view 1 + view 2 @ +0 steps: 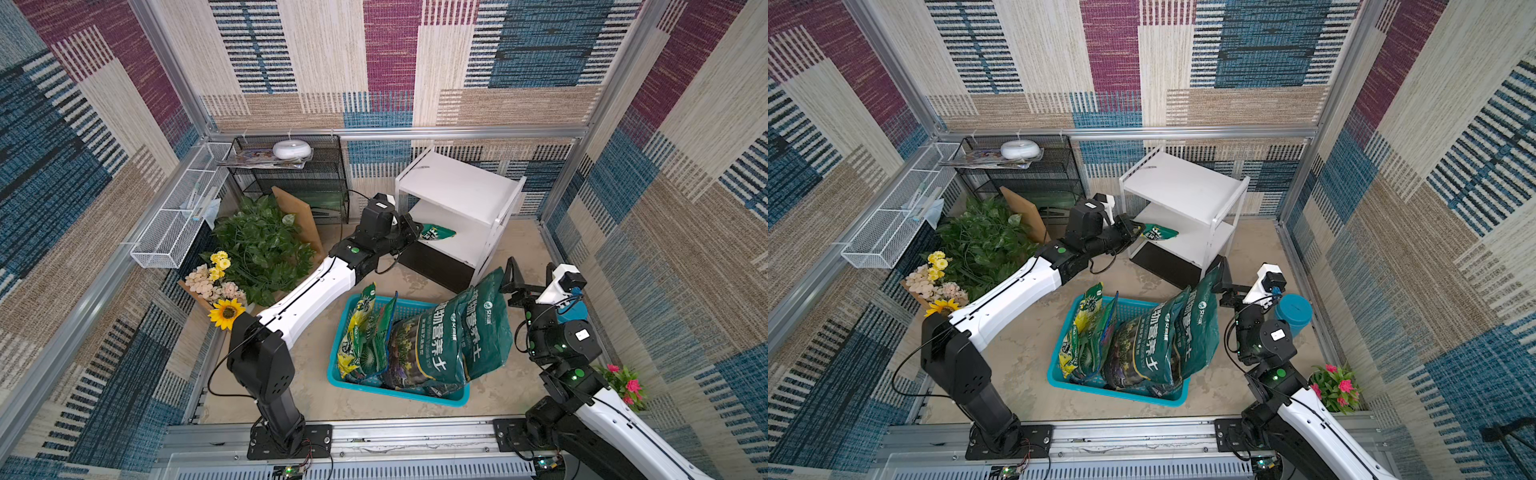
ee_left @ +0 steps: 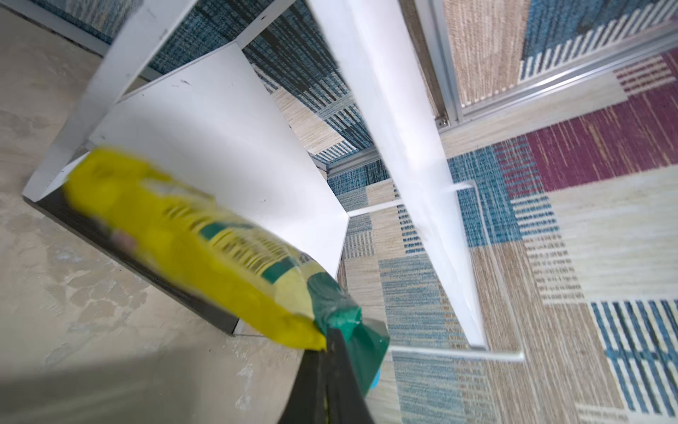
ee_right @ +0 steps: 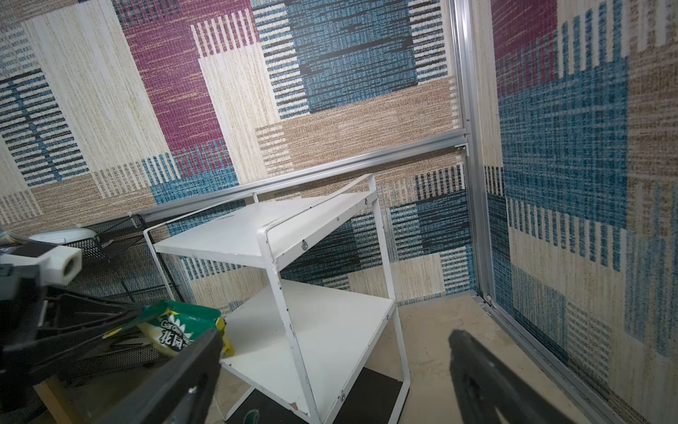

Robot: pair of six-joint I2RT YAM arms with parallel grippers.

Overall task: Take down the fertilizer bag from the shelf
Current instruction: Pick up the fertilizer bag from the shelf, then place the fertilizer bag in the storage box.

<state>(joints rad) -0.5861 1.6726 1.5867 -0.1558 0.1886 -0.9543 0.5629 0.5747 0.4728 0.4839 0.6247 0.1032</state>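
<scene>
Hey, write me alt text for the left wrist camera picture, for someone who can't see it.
The left hand, shut, pinches the green end of a blurred yellow fertilizer bag at the lower board of the white shelf. A beige floor and patterned wall lie beyond.

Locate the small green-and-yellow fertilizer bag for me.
In both top views the fertilizer bag is at the lower board's edge of the shelf, pinched by the left hand, beyond the blue basket.
</scene>
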